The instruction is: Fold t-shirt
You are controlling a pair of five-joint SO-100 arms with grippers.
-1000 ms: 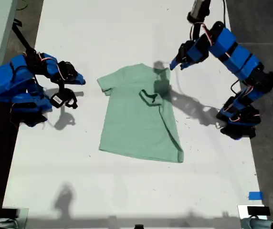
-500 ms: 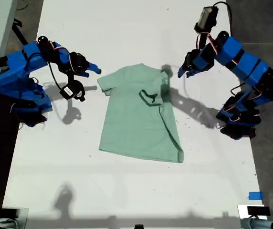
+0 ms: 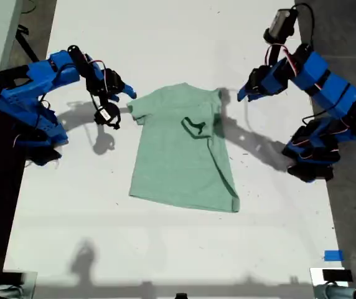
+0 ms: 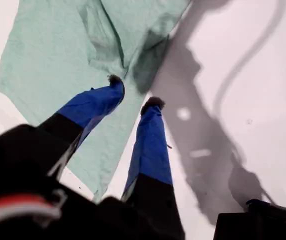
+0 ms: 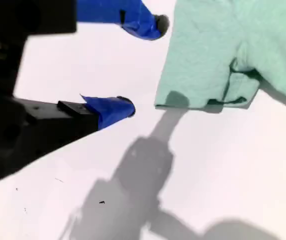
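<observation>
The pale mint-green t-shirt [image 3: 178, 156] lies flat mid-table, its side at the exterior view's right folded inward over the body. My first gripper [image 3: 243, 94] hangs open and empty above the table, just off the shirt's shoulder at the exterior view's right. The first wrist view shows this gripper [image 4: 134, 92] over the edge of the shirt [image 4: 48, 60]. My second gripper [image 3: 122, 104] is open and empty beside the sleeve at the exterior view's left. In the second wrist view the gripper [image 5: 144, 65] stands spread next to the sleeve hem of the shirt [image 5: 223, 50], not touching it.
The white table [image 3: 165, 249] stretches around the shirt. A bit of blue tape [image 3: 333, 255] marks the near corner at the exterior view's right. Dark floor borders both long sides. The arm bases [image 3: 312, 159] stand at the table's edges.
My second arm has reached in from the exterior view's left to the sleeve. My first gripper has drawn back to the right, away from the shirt's shoulder. The shirt has not moved.
</observation>
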